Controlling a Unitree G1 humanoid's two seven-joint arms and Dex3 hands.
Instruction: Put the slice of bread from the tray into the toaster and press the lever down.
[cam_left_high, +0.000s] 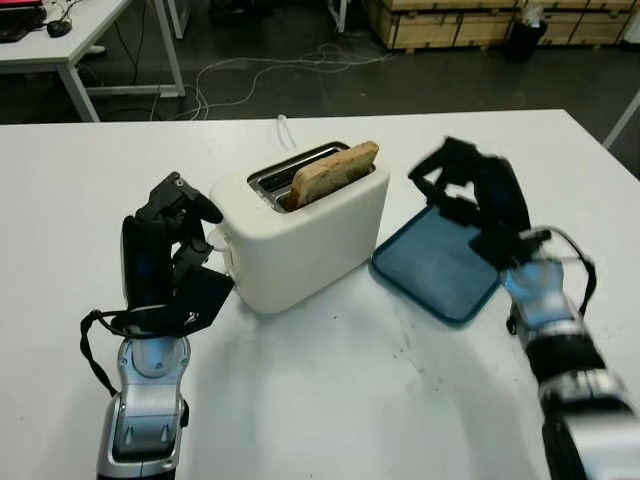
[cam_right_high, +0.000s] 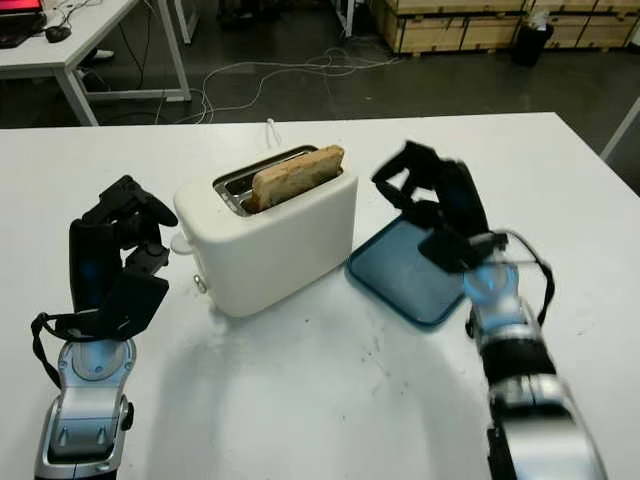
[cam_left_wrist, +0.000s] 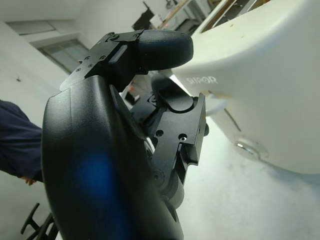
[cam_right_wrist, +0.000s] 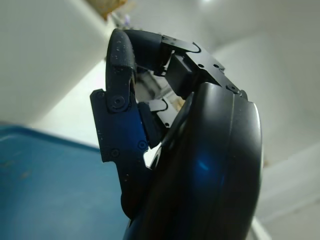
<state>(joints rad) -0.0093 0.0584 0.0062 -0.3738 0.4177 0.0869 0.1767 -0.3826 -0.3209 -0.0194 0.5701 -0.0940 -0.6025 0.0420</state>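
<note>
On the left of the bench (cam_left_high: 330, 400), my left robot hand (cam_left_high: 180, 225) is raised just beside the toaster's (cam_left_high: 300, 225) end face, fingers curled and holding nothing. In the left wrist view the white lever (cam_left_wrist: 216, 104) sticks out of that end face close to my fingertips (cam_left_wrist: 165, 47); I can't tell whether they touch it. I judge the hand is placed here for the press, since the lever is on this side.

The toaster sits mid-bench, turned at an angle, slots up. The slice of bread (cam_left_high: 335, 170) is already in a slot, leaning along it, with its top part standing well above the rim (so I take the lever as not yet down). No hand is on the bread.

Right of the toaster, just beside its base, lies the blue tray (cam_left_high: 435, 265), flat on the bench with nothing on it. My right robot hand (cam_left_high: 465, 185) hangs over the tray's far edge, fingers curled in, gripping nothing. I read it as done with the bread and on the move, clear of the toaster top.

Step in hand, as I judge it: loading done, pressing the lever left. Risk: the toaster is light-looking and unbraced, so a downward push at one end could tip or slide it.
</note>
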